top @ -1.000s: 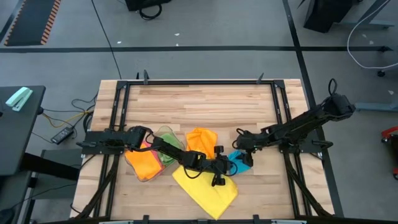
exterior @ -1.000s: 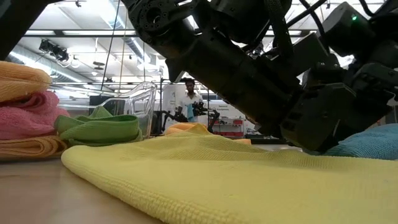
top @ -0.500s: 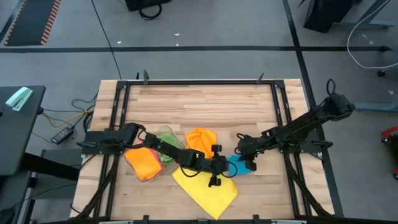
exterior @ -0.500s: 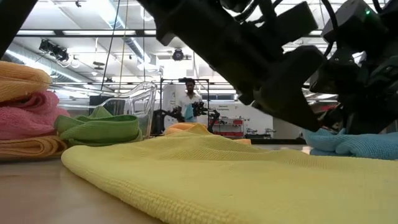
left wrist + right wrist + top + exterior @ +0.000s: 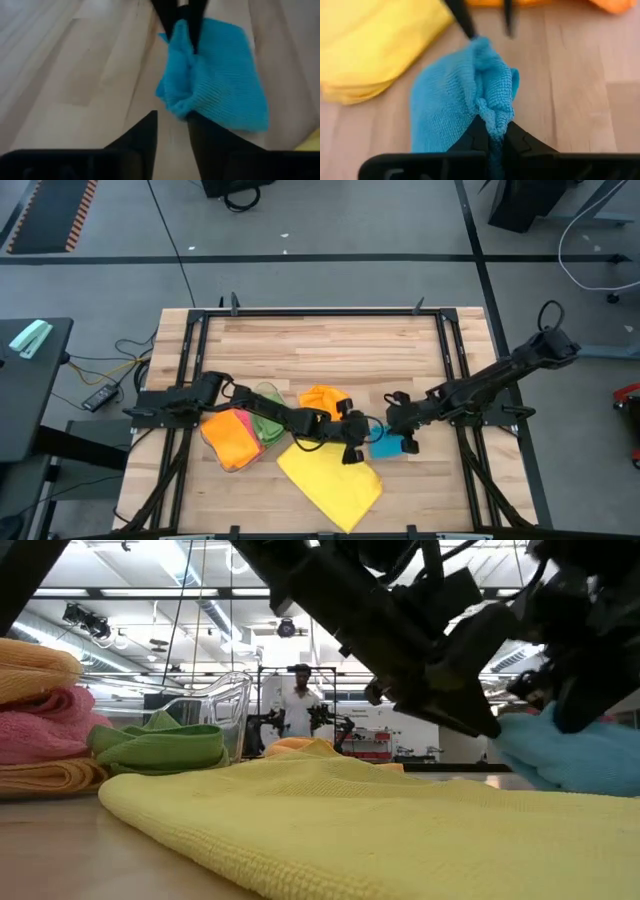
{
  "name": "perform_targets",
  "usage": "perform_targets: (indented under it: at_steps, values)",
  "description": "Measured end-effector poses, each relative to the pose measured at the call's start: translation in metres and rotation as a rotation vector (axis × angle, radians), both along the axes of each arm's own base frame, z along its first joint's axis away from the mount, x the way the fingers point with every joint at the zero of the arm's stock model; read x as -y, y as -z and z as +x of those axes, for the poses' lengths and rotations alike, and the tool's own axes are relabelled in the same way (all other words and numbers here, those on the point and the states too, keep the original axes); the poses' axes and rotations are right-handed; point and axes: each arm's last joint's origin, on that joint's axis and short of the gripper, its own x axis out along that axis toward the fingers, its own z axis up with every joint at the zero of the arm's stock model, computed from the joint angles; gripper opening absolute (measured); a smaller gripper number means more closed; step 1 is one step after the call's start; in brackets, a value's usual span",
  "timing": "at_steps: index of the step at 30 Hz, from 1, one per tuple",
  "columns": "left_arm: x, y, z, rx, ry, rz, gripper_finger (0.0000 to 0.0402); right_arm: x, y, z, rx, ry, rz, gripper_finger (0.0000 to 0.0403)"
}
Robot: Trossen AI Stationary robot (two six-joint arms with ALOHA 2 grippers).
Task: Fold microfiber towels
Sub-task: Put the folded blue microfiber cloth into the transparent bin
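Observation:
A blue towel (image 5: 386, 447) lies bunched right of centre, with my right gripper (image 5: 493, 125) shut on it. My left gripper (image 5: 173, 117) reaches in from the left and stands open just short of the towel's near corner (image 5: 175, 105), with nothing between its fingers; whether a tip touches the cloth I cannot tell. A yellow towel (image 5: 330, 480) lies spread at the front. Behind the left arm rests an orange towel (image 5: 322, 400). Folded orange, pink and green towels (image 5: 238, 435) are stacked at the left. My right gripper pinches a gathered ridge of the blue towel (image 5: 495, 112) between its two fingers; several layers are bunched there. The fingers slant down from the table's right. The pinched ridge is raised, and the rest of the towel (image 5: 440, 115) drapes slack onto the table.
A clear plastic tray (image 5: 222, 700) stands behind the green towel (image 5: 160, 750). Black frame rails (image 5: 190, 370) run along the table's left and right sides. A person (image 5: 297, 705) stands far off in the room. Bare wood (image 5: 320, 345) fills the far half.
My right gripper has taken hold of the blue towel and risen, pulling it from flat into a raised bunch and drawing it a little toward the table's right. My left gripper has lifted, toward the far edge.

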Motion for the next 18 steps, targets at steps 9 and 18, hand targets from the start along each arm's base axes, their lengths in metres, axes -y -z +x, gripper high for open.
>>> perform_targets:
  at_steps: [9, 18]
  values:
    - [-0.013, -0.014, 0.013, 0.151, 0.104, -0.164, 0.0219, -0.008, -0.023, -0.009, -0.072, 0.025, -0.133, 0.0017]
    - [-0.029, -0.013, 0.018, 0.177, 0.072, -0.163, 0.0305, -0.01, -0.031, -0.007, -0.063, 0.044, -0.134, 0.0017]
